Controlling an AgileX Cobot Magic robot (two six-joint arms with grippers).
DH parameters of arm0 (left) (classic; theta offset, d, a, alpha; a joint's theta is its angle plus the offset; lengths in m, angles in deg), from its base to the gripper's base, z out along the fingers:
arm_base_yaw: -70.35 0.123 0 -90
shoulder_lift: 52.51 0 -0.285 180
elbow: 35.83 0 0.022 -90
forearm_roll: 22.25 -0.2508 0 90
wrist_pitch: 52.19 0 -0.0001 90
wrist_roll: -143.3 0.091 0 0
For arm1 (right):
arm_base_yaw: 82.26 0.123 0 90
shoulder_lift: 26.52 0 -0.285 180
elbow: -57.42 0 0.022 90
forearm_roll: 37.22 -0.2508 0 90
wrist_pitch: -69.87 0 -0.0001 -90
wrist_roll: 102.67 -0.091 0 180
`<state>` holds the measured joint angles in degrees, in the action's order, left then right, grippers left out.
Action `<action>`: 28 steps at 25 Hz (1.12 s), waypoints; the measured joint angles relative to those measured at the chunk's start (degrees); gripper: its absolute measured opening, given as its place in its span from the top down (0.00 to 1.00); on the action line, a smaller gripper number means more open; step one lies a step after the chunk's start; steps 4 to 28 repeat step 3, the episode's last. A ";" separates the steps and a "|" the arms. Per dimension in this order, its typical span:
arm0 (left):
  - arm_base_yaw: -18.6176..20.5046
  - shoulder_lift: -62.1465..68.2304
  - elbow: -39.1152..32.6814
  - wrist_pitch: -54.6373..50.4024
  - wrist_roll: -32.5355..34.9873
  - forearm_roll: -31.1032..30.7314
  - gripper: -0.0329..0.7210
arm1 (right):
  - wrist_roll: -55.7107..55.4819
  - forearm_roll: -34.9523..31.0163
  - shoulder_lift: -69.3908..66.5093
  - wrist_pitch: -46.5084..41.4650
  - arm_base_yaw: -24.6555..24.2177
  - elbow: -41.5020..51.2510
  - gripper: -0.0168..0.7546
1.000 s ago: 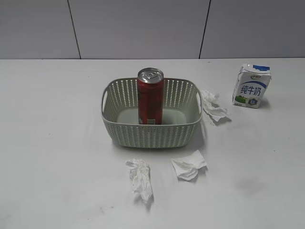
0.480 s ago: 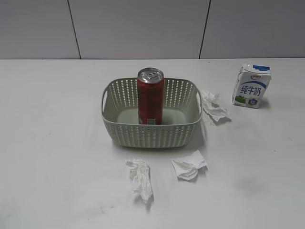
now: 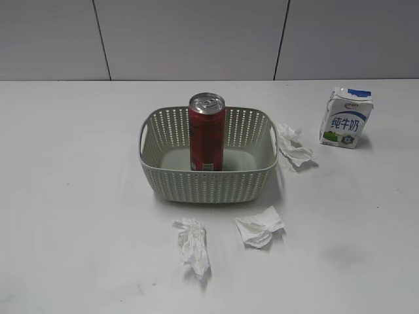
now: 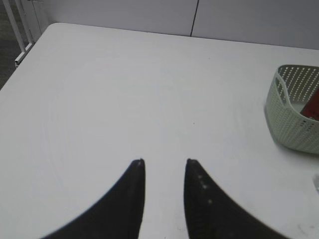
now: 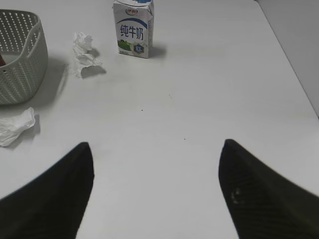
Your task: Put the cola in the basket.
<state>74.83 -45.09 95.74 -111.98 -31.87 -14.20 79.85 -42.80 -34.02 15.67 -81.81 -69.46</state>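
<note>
Cola upright in basket; wrist views only: left jaws narrow, right wide.

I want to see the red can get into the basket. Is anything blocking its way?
Nothing visible blocks it. The cola already stands upright inside the basket. The milk carton and the crumpled tissues sit outside on the table. The left claw and the right claw are both away from it, holding nothing.

left gripper hovers above the table, fingers slightly parted, holding nothing; right gripper hovers with fingers spread wide, empty.
</note>
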 joint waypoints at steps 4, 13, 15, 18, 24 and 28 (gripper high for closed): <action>0.00 0.00 0.00 0.00 0.00 0.05 0.67 | 0.00 -0.06 0.00 0.00 0.00 -0.01 0.21; 0.00 0.00 0.00 0.00 0.00 0.05 0.67 | 0.00 -0.06 0.00 0.00 0.00 -0.01 0.21; 0.00 0.00 0.00 0.00 0.00 0.05 0.67 | 0.00 -0.06 0.00 0.00 0.00 -0.01 0.21; 0.00 0.00 0.00 0.00 0.00 0.05 0.67 | 0.00 -0.06 0.00 0.00 0.00 -0.01 0.21; 0.00 0.00 0.00 0.00 0.00 0.05 0.67 | 0.00 -0.06 0.00 0.00 0.00 -0.01 0.21; 0.00 0.00 0.00 0.00 0.00 0.05 0.67 | 0.00 -0.06 0.00 0.00 0.00 -0.01 0.21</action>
